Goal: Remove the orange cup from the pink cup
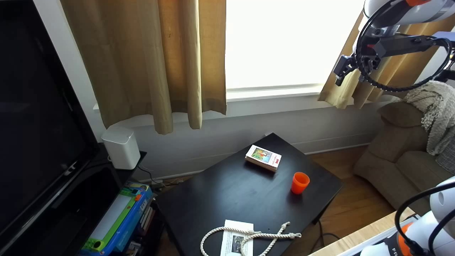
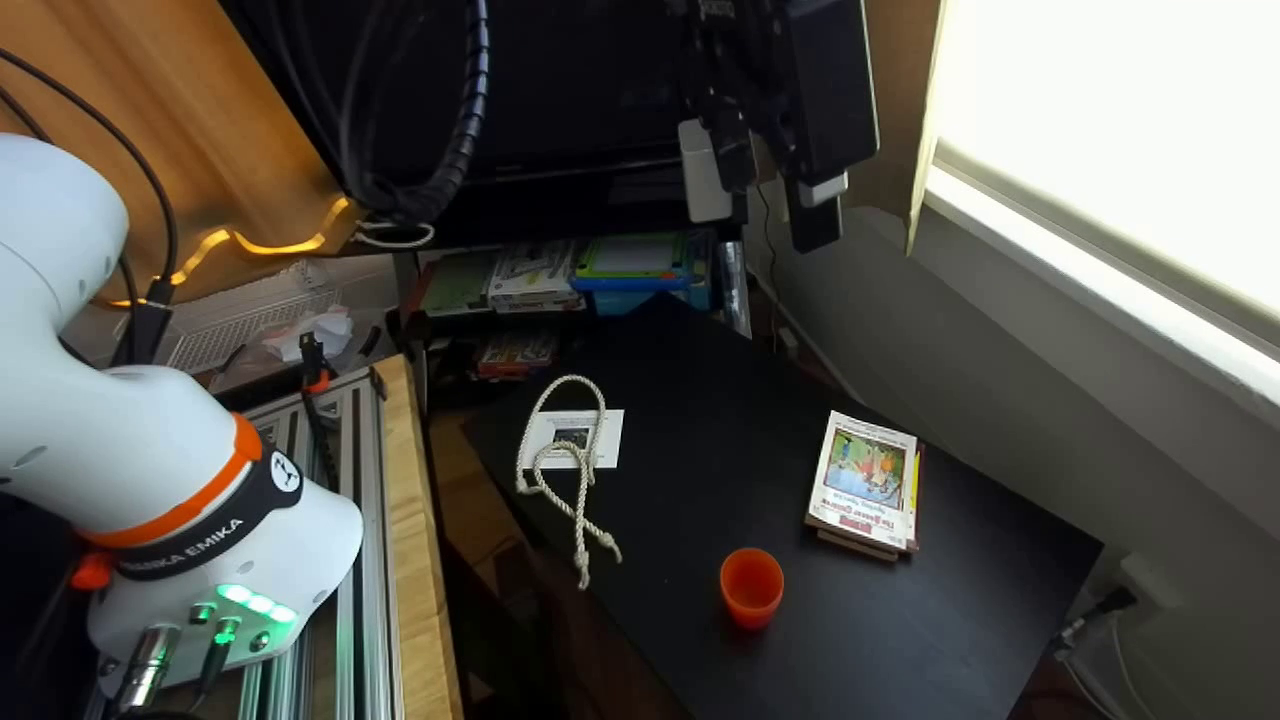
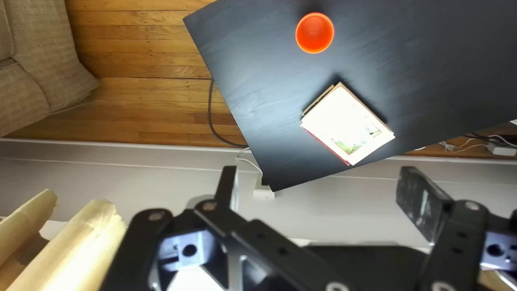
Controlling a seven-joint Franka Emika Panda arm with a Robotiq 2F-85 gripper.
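You're hovering, gripper spread wide, holding nothing in the wrist view; below, the orange cup is standing upright on the black table, near the books; farther off, only the exterior views are showing you the looped rope.

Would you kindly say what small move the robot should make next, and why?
I would probably shift the gripper until it is over the orange cup, jaws open: they stand apart and empty, well above its level, and the cup shows near the wrist view's top edge, not between them.
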